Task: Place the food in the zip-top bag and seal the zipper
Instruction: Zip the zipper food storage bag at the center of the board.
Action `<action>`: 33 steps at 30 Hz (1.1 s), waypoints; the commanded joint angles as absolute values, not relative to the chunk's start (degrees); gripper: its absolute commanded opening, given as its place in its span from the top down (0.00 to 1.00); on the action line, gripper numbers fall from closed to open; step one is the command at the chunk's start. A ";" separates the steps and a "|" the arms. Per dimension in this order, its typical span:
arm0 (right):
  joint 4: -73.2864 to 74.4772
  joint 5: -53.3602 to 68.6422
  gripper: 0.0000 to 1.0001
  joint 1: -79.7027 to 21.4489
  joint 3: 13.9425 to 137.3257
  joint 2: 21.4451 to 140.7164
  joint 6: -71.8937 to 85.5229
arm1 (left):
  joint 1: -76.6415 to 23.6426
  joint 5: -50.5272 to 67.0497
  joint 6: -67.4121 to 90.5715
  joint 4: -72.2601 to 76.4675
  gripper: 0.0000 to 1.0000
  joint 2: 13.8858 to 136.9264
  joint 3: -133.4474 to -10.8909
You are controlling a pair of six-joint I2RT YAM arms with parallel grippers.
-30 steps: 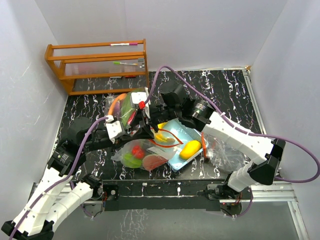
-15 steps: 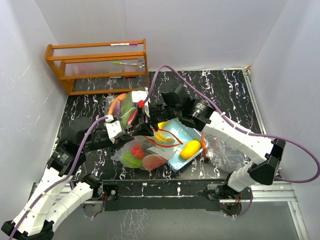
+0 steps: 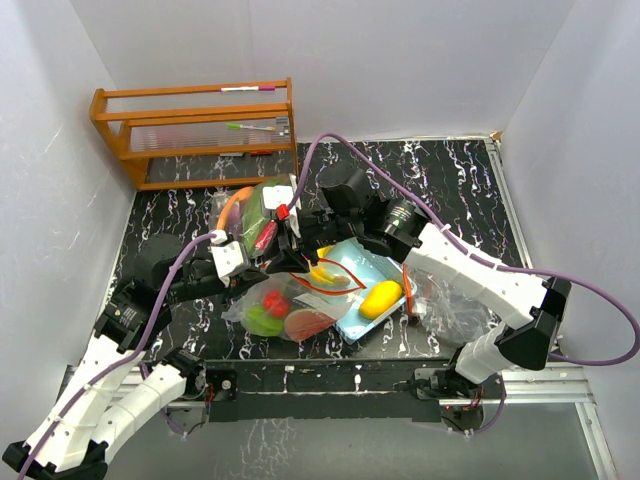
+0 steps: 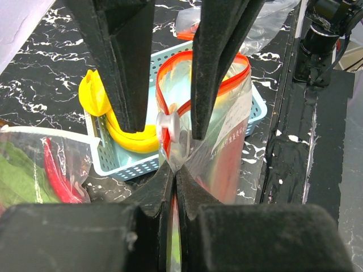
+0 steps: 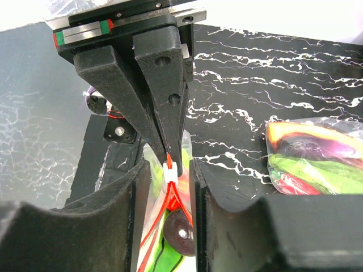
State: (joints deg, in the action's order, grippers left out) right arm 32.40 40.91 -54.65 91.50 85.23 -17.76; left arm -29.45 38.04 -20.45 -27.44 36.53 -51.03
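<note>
Looking down from above, the zip-top bag (image 3: 290, 312) is held up lower centre over the desk (image 3: 460, 180); one mango (image 3: 380, 298) and one banana bunch (image 3: 324, 272) sit outside it in the basket (image 3: 352, 260). Left wrist: left claw (image 4: 173, 180) pinches the bag's edge beneath the one slider (image 4: 168, 127). Right wrist: right claw (image 5: 168, 173) stands narrow astride it, not gripping; zipping now would, I reckon, shut two foods out.

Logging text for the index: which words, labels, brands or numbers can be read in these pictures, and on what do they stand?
Nothing can be read in any view.
On the zip-top bag: what seems a faint line of small print, too blurred to read.
On the pens in the wooden rack: any marking is too small to read.
</note>
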 commanded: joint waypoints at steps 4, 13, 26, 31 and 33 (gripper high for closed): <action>29.88 40.46 0.75 -54.61 92.43 85.02 -17.16 | -29.26 38.24 -20.65 -26.89 1.00 35.77 -53.18; 31.22 38.59 0.84 -54.66 92.24 85.69 -16.27 | -29.22 36.41 -20.96 -27.07 1.00 35.09 -54.32; 31.32 32.01 0.90 -54.65 87.92 82.55 -14.93 | -29.27 34.38 -22.36 -28.72 1.00 34.80 -57.24; 28.50 27.71 0.92 -54.67 86.48 79.65 -12.82 | -29.27 34.44 -22.25 -29.10 1.00 34.80 -56.74; 27.71 27.99 0.92 -54.64 86.55 78.76 -12.35 | -29.22 34.45 -21.95 -29.01 1.00 34.74 -56.29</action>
State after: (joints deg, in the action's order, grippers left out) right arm 30.79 32.18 -54.81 86.91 82.56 -13.89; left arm -29.45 33.93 -21.89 -30.44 35.75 -54.11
